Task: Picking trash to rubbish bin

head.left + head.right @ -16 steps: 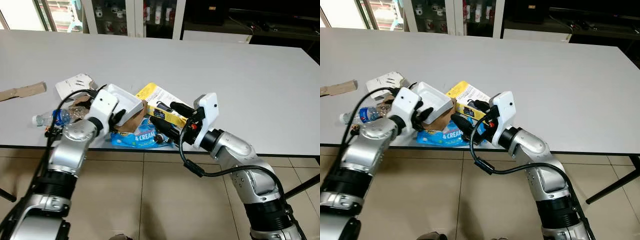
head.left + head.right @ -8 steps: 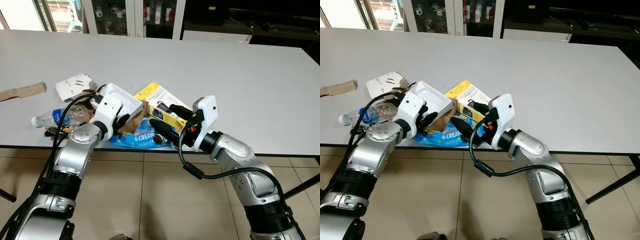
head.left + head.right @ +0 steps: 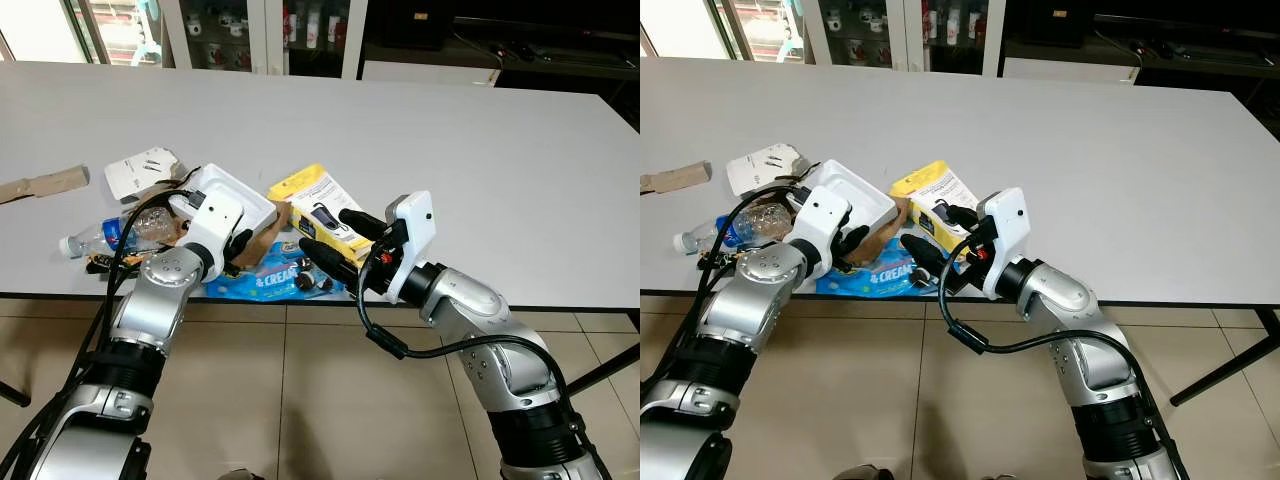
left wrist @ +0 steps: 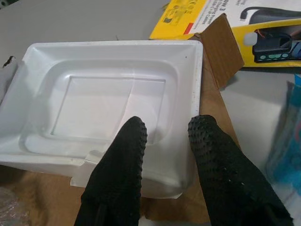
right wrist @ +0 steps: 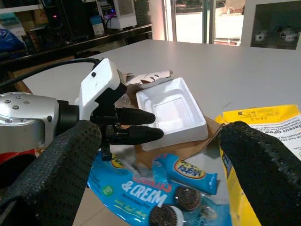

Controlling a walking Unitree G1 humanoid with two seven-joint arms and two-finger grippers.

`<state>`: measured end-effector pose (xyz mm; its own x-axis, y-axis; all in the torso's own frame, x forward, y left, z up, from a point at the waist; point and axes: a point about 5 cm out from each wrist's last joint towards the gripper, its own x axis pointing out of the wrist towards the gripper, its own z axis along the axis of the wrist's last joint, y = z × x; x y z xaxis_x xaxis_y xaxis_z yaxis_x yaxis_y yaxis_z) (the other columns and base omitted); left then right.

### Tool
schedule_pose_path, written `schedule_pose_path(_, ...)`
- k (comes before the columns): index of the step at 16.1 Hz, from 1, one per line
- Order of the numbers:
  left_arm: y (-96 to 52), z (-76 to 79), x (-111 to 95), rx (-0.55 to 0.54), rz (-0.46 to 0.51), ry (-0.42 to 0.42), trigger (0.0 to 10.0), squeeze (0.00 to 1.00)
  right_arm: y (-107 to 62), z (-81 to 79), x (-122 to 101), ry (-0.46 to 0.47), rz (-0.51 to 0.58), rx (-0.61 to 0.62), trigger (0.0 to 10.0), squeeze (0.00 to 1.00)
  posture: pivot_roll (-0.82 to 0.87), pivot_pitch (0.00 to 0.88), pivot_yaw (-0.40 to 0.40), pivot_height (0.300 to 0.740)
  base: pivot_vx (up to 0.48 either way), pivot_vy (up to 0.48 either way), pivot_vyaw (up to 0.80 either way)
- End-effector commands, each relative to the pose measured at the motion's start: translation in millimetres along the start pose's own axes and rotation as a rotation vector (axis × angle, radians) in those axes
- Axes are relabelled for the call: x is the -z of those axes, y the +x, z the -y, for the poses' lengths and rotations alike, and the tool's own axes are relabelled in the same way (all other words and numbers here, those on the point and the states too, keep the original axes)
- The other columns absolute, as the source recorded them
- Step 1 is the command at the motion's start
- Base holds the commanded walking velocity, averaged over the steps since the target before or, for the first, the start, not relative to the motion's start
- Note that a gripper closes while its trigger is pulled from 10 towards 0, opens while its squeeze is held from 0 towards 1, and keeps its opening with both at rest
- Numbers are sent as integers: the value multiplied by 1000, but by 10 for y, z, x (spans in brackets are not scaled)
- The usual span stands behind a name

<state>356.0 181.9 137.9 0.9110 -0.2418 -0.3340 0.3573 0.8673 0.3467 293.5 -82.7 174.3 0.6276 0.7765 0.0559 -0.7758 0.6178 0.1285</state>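
**Materials and finish**

Table (image 3: 480,130): smooth, matt white top with a thin dark edge.
Tray (image 4: 108,108): white foam-like plastic, smooth, dull sheen, moulded ridges.
Cardboard (image 4: 221,49): brown, matt, fibrous; a further strip (image 3: 45,184) looks the same.
Box (image 3: 318,200): printed yellow card, slightly glossy.
Cookie bag (image 5: 141,188): blue plastic film, glossy, creased.
Bottle (image 3: 110,232): clear plastic, crumpled, blue label.
White carton (image 3: 143,170): matt card, torn.
Left gripper (image 4: 164,141) and right gripper (image 5: 155,141): fingers of black rubbery material, pimpled, matt.
Arms (image 3: 160,295): brushed silver metal, satin; wrist housings white glossy plastic.
Floor (image 3: 300,400): beige tiles, faint shine.
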Motion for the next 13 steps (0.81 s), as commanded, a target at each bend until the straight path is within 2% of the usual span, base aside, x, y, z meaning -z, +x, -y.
schedule_pose_path(1,14,27,100,-4,-56,-8,6314,0,-18,-8,-43,-10,9,-12,10000,0,-29,73,-46,740,0,0,0)
schedule_pose_path(2,21,35,93,-6,-53,-13,0,0,-17,-2,-45,-11,9,-12,10000,0,-28,74,-47,740,0,0,0)
schedule_pose_path(13,40,53,60,-10,-46,-21,0,0,-5,-17,-34,-11,8,-20,10000,0,-26,73,-44,740,0,0,0)
